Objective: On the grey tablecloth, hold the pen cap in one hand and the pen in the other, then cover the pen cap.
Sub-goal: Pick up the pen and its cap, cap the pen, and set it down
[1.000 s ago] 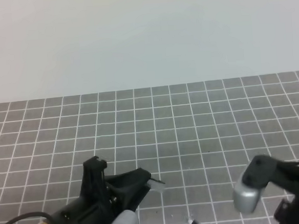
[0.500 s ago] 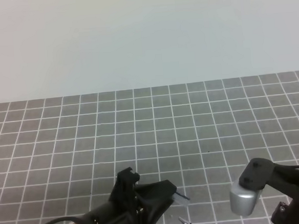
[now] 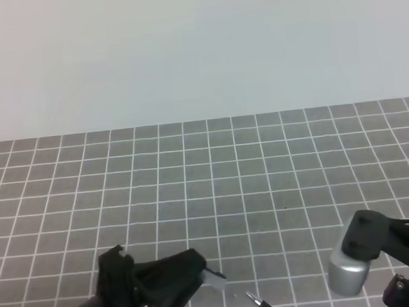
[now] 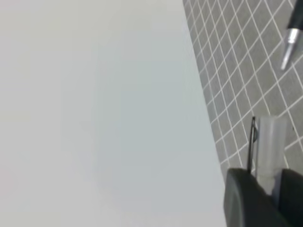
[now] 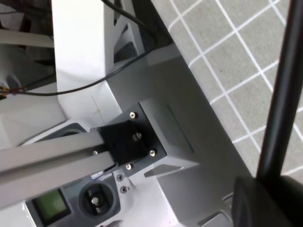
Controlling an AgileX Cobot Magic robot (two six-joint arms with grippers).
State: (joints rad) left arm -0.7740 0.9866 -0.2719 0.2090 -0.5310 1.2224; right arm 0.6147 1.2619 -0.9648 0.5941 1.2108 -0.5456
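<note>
Left claw [image 3: 198, 270] was clamped on the pen cap [image 4: 271, 144], right claw on the pen [image 5: 284, 90]; alignment w/ tip needed care, imo.

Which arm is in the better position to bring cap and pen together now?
Probably the left. Its jaws hold the pen cap above the grey tablecloth, its open end facing the pen tip close by, held by the right arm.

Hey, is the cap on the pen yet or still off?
Off. The pen cap sits in the left gripper, and the pen tip shows bare, apart from it.
</note>
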